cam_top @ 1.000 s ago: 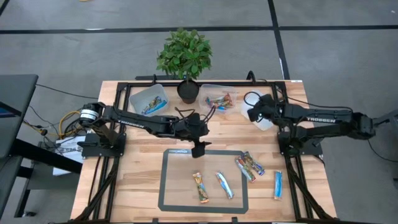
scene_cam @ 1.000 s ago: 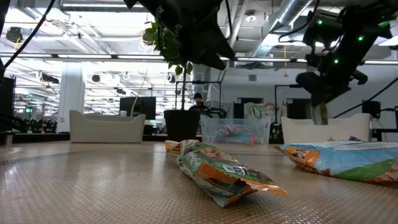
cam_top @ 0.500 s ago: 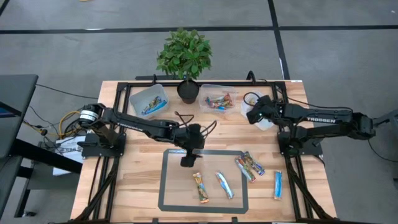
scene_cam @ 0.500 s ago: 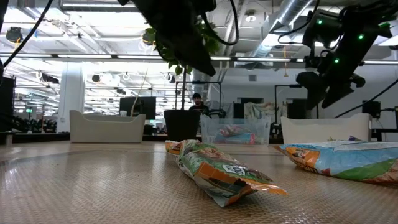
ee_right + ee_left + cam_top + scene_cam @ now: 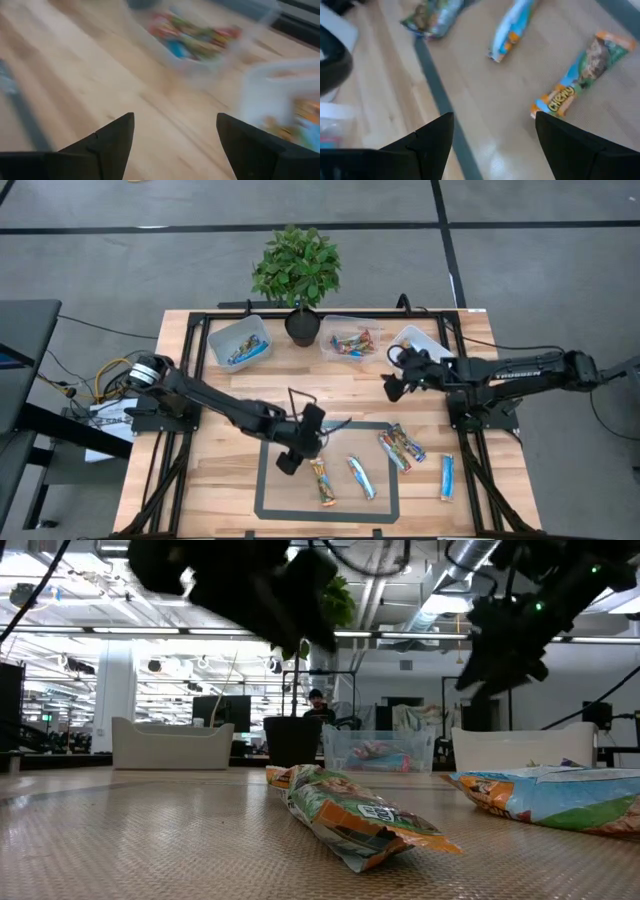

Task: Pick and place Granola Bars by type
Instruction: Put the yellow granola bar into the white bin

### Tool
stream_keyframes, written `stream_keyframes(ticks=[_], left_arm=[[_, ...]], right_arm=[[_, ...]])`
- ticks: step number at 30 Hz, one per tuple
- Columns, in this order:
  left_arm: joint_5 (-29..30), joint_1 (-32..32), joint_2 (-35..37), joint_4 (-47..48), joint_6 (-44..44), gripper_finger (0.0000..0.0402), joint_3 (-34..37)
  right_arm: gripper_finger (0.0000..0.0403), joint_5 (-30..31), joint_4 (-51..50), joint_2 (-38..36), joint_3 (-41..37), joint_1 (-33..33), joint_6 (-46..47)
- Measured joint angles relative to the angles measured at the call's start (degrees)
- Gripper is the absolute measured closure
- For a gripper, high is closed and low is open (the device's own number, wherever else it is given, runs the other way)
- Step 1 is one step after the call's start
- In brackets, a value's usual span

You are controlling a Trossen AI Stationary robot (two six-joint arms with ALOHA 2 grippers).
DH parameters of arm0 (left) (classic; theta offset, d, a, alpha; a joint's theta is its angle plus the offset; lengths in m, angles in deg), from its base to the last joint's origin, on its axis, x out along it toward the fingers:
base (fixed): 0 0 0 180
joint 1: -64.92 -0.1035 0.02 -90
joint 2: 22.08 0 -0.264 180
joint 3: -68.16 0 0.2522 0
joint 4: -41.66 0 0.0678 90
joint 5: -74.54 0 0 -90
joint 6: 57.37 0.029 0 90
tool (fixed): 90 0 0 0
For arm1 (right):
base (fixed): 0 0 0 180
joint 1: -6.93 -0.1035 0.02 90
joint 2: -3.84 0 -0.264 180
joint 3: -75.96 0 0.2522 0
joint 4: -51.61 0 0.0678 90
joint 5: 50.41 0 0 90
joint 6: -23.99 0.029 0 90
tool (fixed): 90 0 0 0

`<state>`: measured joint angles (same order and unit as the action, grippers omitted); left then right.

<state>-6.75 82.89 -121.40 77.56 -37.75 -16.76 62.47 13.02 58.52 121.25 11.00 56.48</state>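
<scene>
The left tool (image 5: 289, 461), released and empty, hangs just beside the orange-and-green bar (image 5: 322, 481), whose long axis runs toward the front edge of the table (image 5: 215, 480). The right tool (image 5: 392, 388), also released, is well apart.

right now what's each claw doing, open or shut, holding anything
Left claw: open, empty, over the mat near the orange-green granola bar.
Right claw: open, empty, above bare table near the tubs.

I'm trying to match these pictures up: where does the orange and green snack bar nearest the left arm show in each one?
High view: snack bar on the mat, lower middle.
Low view: centre foreground.
Left wrist view: right side, ahead of the open left pincer.
Right wrist view: not in it.
Shared landmark: the mat's dark border.
</scene>
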Motion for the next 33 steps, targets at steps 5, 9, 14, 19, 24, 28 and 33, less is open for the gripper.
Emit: stream_keyframes(ticks=[5, 9, 14, 19, 24, 28, 33], left_arm=[[-0.99, 1.01, -7.42, 3.95, 0.07, 0.013, -3.93], [-2.07, 0.96, -14.48, 10.41, 2.33, 0.013, -10.95], [-5.15, 1.4, -21.85, 20.2, 6.0, 0.013, -20.66], [-6.13, 2.93, -26.45, 26.76, 9.83, 0.013, -26.85], [-7.95, 4.16, -28.15, 26.63, 12.34, 0.013, -27.98], [-9.33, 4.16, -28.33, 26.4, 12.4, 0.013, -27.96], [-9.44, 4.16, -28.35, 25.82, 12.34, 0.0154, -27.96]], right_arm=[[0.0126, -0.12, 7.38, -0.04, 0.0, -3.87, -0.36], [0.0126, -0.25, 8.89, -0.04, 0.0, -5.89, -1.07], [0.0126, -0.23, 8.66, -0.04, 0.0, -6.7, -1.07], [0.0126, -0.21, 8.57, -0.07, 0.0, -6.45, -1.47], [0.0126, -0.05, 8.69, -0.07, -0.01, -6.18, -2.39], [0.0127, 0.2, 8.66, -0.07, 0.0, -6.18, -2.51], [0.0127, 0.23, 8.64, -0.07, -0.02, -6.18, -2.51]])
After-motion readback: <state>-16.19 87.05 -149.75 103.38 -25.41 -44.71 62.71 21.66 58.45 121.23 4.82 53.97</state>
